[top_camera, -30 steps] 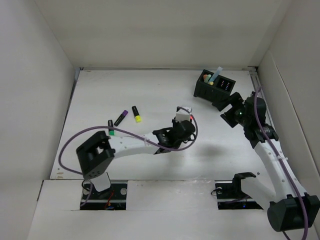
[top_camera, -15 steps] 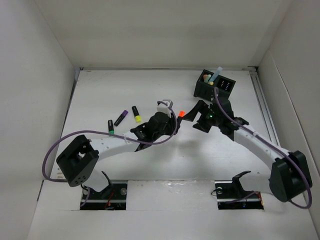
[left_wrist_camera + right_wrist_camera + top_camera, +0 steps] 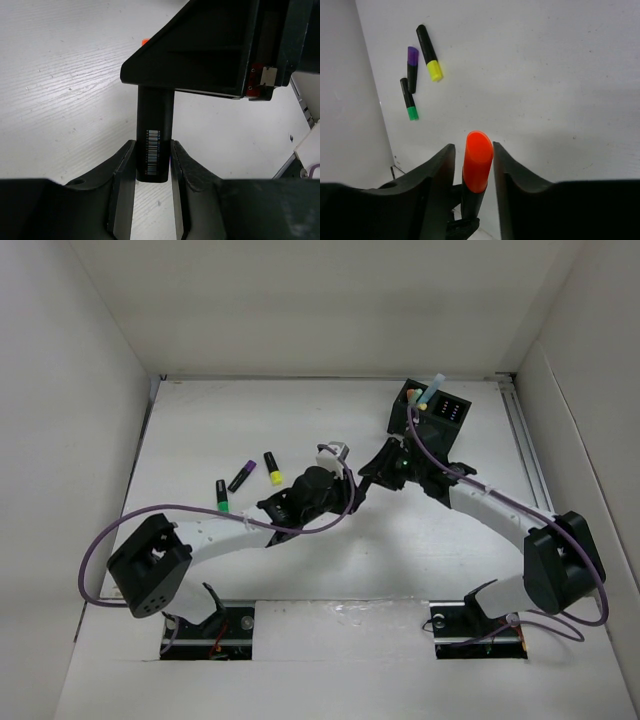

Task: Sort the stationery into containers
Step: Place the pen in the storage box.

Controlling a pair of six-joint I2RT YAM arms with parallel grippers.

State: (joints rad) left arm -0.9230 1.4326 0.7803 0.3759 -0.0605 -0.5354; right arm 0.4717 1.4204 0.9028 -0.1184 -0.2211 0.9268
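While the left claw (image 3: 151, 152) is clamping the black barrel of the orange-capped marker (image 3: 155, 112), its fingers (image 3: 122, 170) are pressing against the barrel on both sides, right at the white barcode label. The marker is pointing away from that claw, and its far end is disappearing behind the dark body of the right claw (image 3: 474, 150), with only a sliver of orange peeking out at the edge.

From the right wrist, the orange cap is sitting between the right claw's two fingers (image 3: 436, 170), which are standing narrow around it. One finger is looking as if it is touching the cap and the other is showing a thin gap, so I cannot tell whether this claw is actually gripping.

From above, the two claws are meeting nose to nose over the white table (image 3: 250, 420), a little right of its middle, so the marker is hanging in the air between them and is not lying on the surface.

The black organiser box (image 3: 400, 423) is standing near the far right corner of the table, just beyond the right claw. A pale blue marker (image 3: 432, 390) is sticking out of it at a tilt.

Three more black markers are lying on the left part of the table, well apart from the box:
- One with a yellow end (image 3: 429, 52)
- One with a purple end (image 3: 412, 69)
- One with a green end (image 3: 408, 98)
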